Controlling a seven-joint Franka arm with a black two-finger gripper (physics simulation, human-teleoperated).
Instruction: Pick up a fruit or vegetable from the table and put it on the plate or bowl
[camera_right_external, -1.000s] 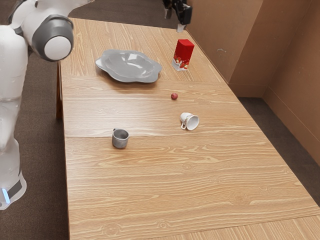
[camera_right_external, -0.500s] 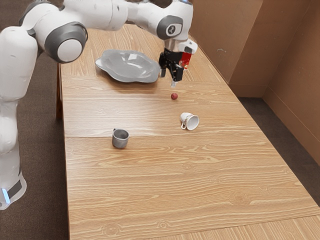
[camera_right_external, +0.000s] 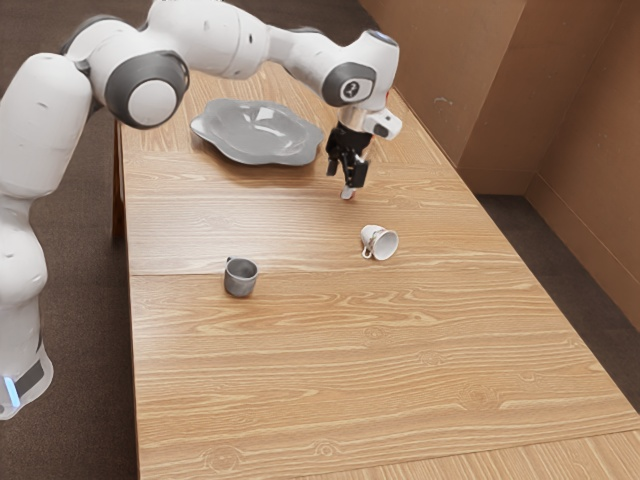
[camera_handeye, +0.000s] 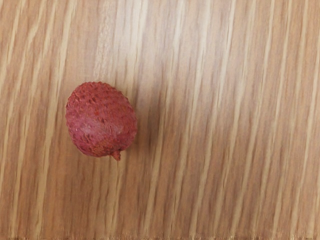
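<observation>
The fruit (camera_handeye: 101, 120), red and bumpy, lies on the table (camera_right_external: 350, 380) beyond the grey cup (camera_right_external: 240, 277) and the tipped white cup (camera_right_external: 379, 242), just under the gripper (camera_right_external: 349, 186). Open or closed, I can't tell. Farther back sits the plate (camera_right_external: 257, 131).

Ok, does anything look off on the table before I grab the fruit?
Only the white cup: it lies tipped on its side, while the grey mug stands upright. Nothing looks spilled around it. The fruit looks whole and rests on the bare wood.
</observation>
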